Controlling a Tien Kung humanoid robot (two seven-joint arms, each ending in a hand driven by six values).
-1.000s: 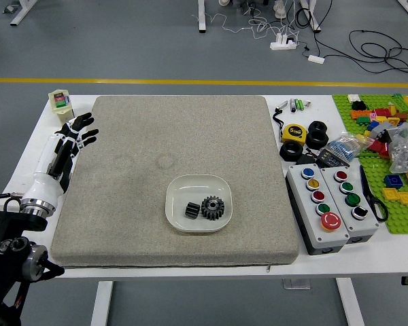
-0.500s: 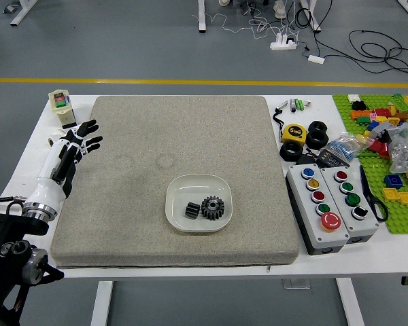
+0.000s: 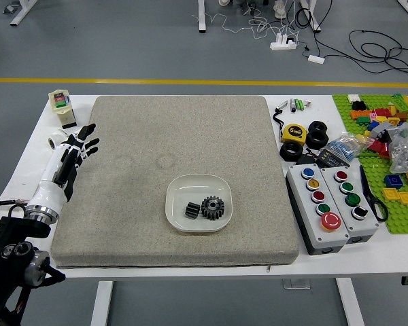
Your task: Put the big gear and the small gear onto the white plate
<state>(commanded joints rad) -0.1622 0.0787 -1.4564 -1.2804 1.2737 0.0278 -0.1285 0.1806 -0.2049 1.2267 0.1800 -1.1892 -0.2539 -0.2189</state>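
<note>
Both gears sit on the plate, left hand's empty with fingers loosely spread by the desk's left edge.

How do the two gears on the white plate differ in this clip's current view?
The big gear is wide and disc-like, while the small gear is narrow, more like a short cylinder. The big gear lies with its toothed round face up; the small gear appears to rest on its side, teeth along its length. Both are dark and sit on the white plate, the small one left of the big one in the picture.
</note>
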